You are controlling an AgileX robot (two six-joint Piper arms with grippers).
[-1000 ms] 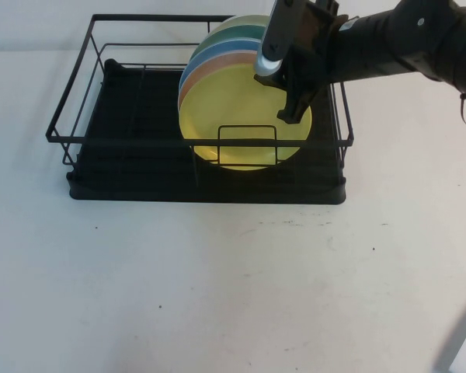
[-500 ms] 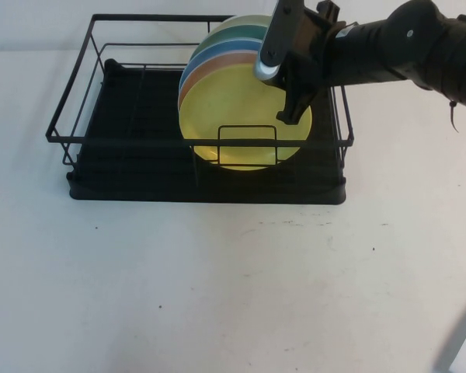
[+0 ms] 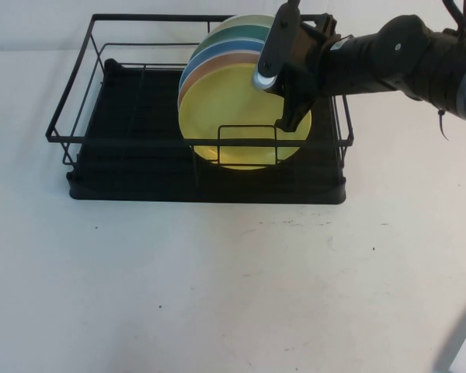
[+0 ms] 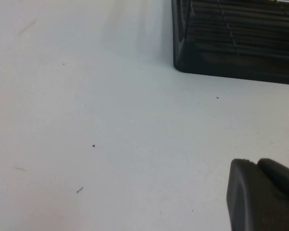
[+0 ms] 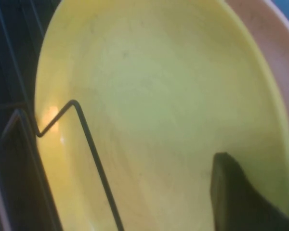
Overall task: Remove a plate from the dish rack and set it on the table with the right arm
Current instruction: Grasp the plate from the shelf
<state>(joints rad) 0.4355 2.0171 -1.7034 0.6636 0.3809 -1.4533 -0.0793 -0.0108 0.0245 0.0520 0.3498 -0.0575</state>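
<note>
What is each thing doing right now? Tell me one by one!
yellow plate: upright in the rack, at the front.
pink plate: upright behind it.
dish rack: on the table.
right gripper: at the yellow plate's edge.
left gripper: low above the table.

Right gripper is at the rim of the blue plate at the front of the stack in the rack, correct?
Not quite: the front plate is the yellow plate, not blue; the blue one sits further back. The high view shows the right gripper at its upper right rim, in the dish rack. The left gripper is over the table.
</note>
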